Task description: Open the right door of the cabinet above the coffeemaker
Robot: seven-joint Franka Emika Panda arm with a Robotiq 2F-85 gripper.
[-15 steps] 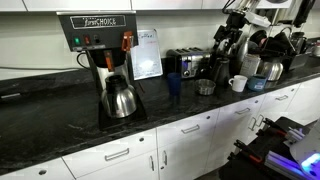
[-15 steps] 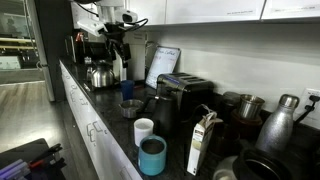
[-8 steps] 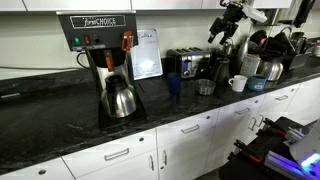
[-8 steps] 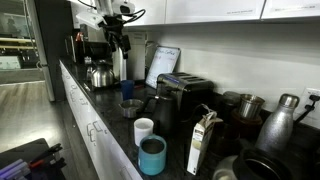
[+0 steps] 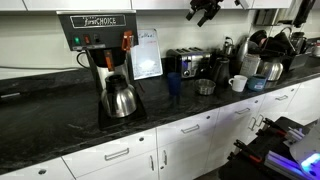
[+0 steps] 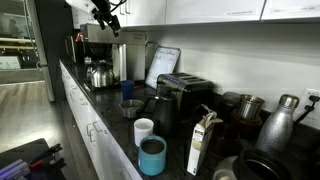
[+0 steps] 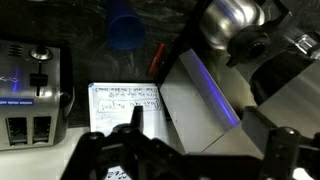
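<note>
The coffeemaker (image 5: 100, 45), black and steel with a white script label, stands on the dark counter with its steel carafe (image 5: 120, 98) below. It also shows in an exterior view (image 6: 96, 42) and, from above, in the wrist view (image 7: 215, 105). The white cabinet (image 5: 110, 4) shows only its lower edge above the coffeemaker; more of it shows in an exterior view (image 6: 200, 10). My gripper (image 5: 204, 10) is high up at that lower edge, to the right of the coffeemaker. It also shows in an exterior view (image 6: 103, 10). In the wrist view the gripper (image 7: 200, 150) is open and empty.
A framed paper sign (image 5: 147, 52) leans on the wall beside the coffeemaker. A chrome toaster (image 5: 186, 63), a blue cup (image 5: 174, 83), a white mug (image 5: 238, 83) and a cluster of steel pots (image 5: 262, 55) stand further along the counter. White base cabinets (image 5: 190, 140) are below.
The arm has risen from above the steel pots and swung toward the coffeemaker. The gripper is now at the cabinet's lower edge, partly out of the top of both exterior views.
</note>
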